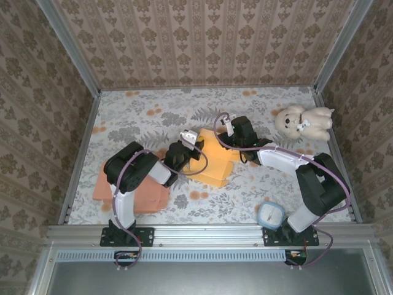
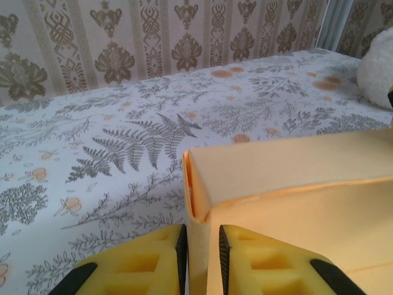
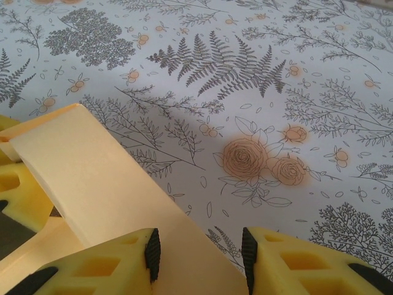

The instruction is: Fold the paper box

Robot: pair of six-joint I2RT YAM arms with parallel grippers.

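Paper box (image 1: pixel 216 161), yellow, corner wall between fingers of left tool (image 2: pixel 201 246)

We can read no text, label, brand, number or sign in any view; the desk (image 1: pixel 153 117) and the walls (image 1: pixel 202 43) carry only ornamental patterns.

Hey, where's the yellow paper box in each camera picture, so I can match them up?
Top external: yellow paper box near the picture's centre.
Left wrist: lower right, one corner edge at centre.
Right wrist: lower left, a flap slanting up-left.
Shared landmark: the floral tablecloth beneath it.
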